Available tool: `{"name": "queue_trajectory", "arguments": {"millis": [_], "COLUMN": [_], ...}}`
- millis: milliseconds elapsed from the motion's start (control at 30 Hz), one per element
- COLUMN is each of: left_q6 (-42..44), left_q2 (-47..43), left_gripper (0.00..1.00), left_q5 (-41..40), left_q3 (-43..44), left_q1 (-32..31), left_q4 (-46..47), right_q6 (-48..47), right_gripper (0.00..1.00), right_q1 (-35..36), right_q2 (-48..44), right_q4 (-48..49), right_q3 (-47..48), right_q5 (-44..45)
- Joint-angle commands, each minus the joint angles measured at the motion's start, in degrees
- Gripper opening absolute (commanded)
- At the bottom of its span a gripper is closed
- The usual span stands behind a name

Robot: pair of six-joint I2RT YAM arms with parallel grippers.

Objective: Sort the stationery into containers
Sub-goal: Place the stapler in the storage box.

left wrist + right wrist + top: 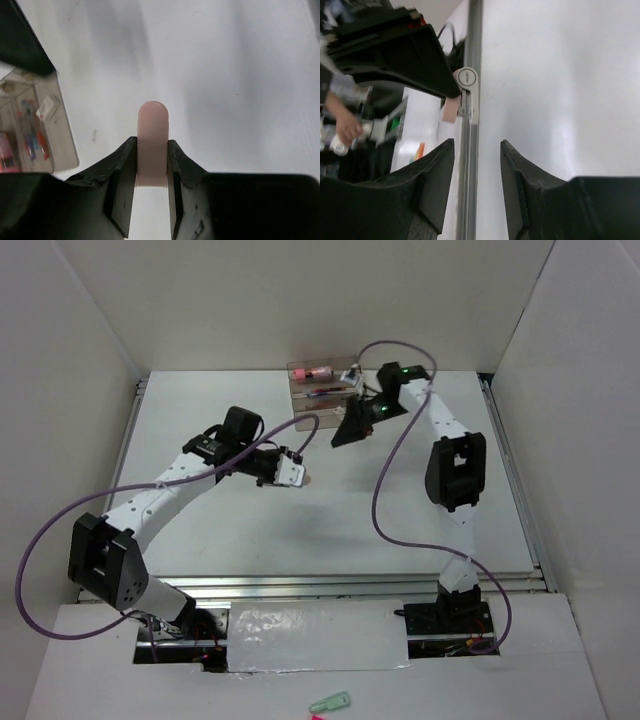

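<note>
One pale pink, round-tipped eraser

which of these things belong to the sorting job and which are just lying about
Job: pale pink eraser, held by left gripper; organiser, with pens, bright pink tube and white eraser inside.
Lying about: pale green clip on the near ledge.

a white table sits between plain white walls, evenly lit, an aluminium rail along its near edge
</note>
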Motion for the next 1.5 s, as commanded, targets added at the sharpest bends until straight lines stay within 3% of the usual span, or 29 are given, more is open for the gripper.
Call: {"name": "queue_trajectory", "arguments": {"millis": [0, 67, 167, 267, 400, 600, 667, 833, 1167, 1467], "left_q6": [-6.0, -10.7, -20.9, -27.3, -33.2, -38.3, -40.0, -42.2, -42.9, -41.4], "left_q2": [2.9, 5.8, 12.6, 22.2, 36.1, 49.5, 51.5, 56.4, 59.8, 61.5], "left_gripper": [0.03, 0.02, 0.01, 0.01, 0.01, 0.01, 0.01, 0.01, 0.05, 0.14], "left_q5": [6.5, 6.8, 6.6, 6.8, 5.7, 4.1, 3.3, 2.8, 4.6, 6.5], "left_q3": [6.0, 9.6, 16.6, 27.5, 43.6, 56.3, 58.2, 59.8, 59.1, 58.6], "left_q1": [3.2, 5.3, 8.1, 10.4, 11.3, 11.9, 12.0, 12.3, 12.4, 13.1], "left_q4": [1.9, 7.0, 14.2, 17.8, 25.4, 34.2, 36.9, 39.2, 36.2, 30.8], "right_q6": [7.7, 10.8, 16.4, 14.8, 7.8, -4.5, -8.9, -10.4, -10.4, -10.6], "right_gripper": [0.49, 0.49, 0.5, 0.5, 0.48, 0.47, 0.47, 0.49, 0.5, 0.51], "right_q1": [-11.0, -16.0, -20.6, -22.2, -22.3, -22.4, -22.5, -23.1, -22.9, -22.5], "right_q2": [-1.3, -3.1, -9.4, -14.3, -16.1, -14.8, -14.0, -14.6, -14.0, -12.6], "right_q4": [-3.2, 2.6, 11.2, 13.8, 9.0, -1.9, -6.1, -6.2, -6.2, -6.2], "right_q3": [8.5, 7.6, -3.5, -12.6, -18.4, -20.8, -20.8, -22.8, -23.1, -23.2], "right_q5": [-2.4, -1.3, 0.5, 0.6, 0.5, -1.7, -2.7, -4.3, -4.6, -5.0]}}
